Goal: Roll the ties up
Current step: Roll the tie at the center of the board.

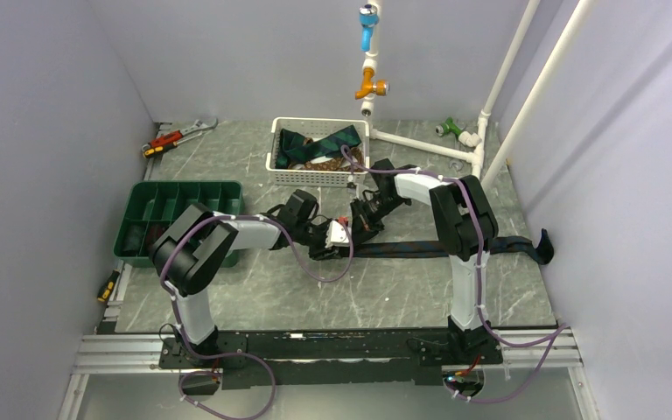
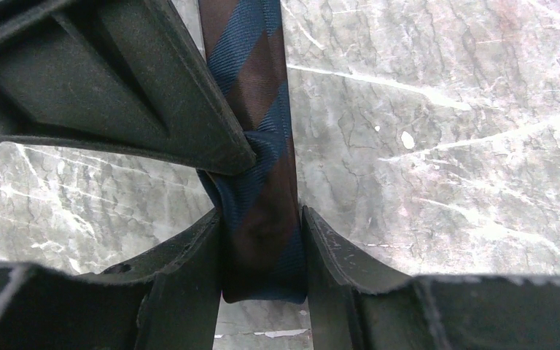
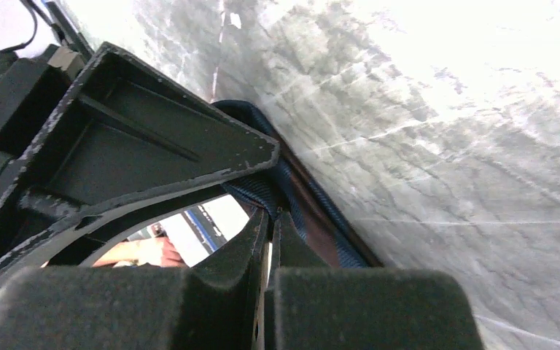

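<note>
Fingers (image 2: 189, 277) of the left gripper (image 2: 262, 219) stand half closed, one against each edge of the narrow end of a navy-and-brown striped tie (image 2: 251, 87), grasping it across its width just above the table (image 2: 445, 182). From the upper left of that view the right gripper's tip reaches in and pinches a bunched fold of the same tie. The right wrist view shows the right gripper (image 3: 268, 219) clenched, its fingers meeting with the blue fabric caught at their tip. From above, the left arm rises from its base, bends at the elbow and reaches right to the table's middle. The right arm stands upright, folds back to the left and dips its wrist down to meet the left gripper. From there the tie runs flat to the right edge. Farther back sit a green tray (image 1: 179, 185) and a white basket (image 1: 315, 179) holding other ties (image 1: 319, 140).
</note>
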